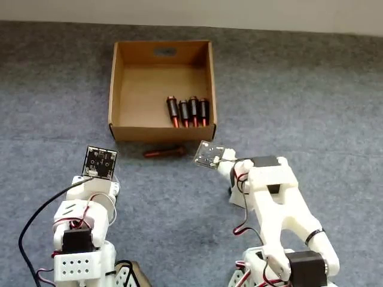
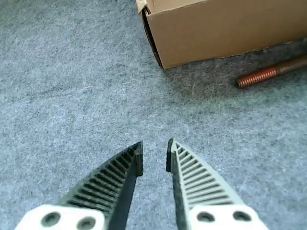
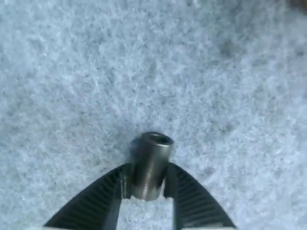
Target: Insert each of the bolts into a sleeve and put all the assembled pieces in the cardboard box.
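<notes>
The cardboard box (image 1: 118,89) stands open at the back of the table. Several assembled bolt-and-sleeve pieces (image 1: 188,110) lie inside it against the near wall. One bare copper-coloured bolt (image 1: 163,152) lies on the carpet just in front of the box; it is the same bolt (image 2: 268,74) that lies past the box corner (image 2: 201,33). My left gripper (image 2: 154,155) hovers over bare carpet, its fingers a little apart and holding nothing. My right gripper (image 3: 147,181) is closing on a dark metal sleeve (image 3: 151,160), whose open bore points up toward the wrist camera.
Grey carpet (image 1: 311,95) covers the whole table. The left arm (image 1: 90,197) stands at the near left and the right arm (image 1: 269,185) at the near right, with the loose bolt between their wrists and the box.
</notes>
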Controlling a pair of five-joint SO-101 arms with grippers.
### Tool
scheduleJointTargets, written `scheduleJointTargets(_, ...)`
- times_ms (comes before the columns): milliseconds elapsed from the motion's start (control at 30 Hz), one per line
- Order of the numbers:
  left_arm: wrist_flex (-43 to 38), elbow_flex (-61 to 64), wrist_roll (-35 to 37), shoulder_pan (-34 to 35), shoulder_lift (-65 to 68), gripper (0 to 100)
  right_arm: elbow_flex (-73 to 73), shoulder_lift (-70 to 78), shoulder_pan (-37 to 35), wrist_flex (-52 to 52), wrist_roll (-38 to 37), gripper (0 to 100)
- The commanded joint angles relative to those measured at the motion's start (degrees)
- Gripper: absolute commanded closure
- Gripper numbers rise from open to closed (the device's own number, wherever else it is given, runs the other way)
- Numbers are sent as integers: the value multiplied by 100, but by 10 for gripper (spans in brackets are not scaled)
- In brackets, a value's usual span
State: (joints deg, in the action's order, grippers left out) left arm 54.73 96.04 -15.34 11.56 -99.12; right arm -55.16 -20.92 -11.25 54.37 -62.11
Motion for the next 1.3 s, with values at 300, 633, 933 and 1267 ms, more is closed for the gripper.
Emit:
scheduleJointTargets(300,-88,4,-44,-57,-48,888,409,-48,-22,-31,2435,993)
scheduleJointTargets(633,-88,4,-44,-57,-48,888,330,4,-145,-48,3736,808)
scheduleJointTargets(933,-88,4,-44,-57,-48,888,523,1015,-145,-171,3727,809)
scheduleJointTargets(1267,-88,4,-44,-57,-48,888,1051,1578,-145,-251,3719,850)
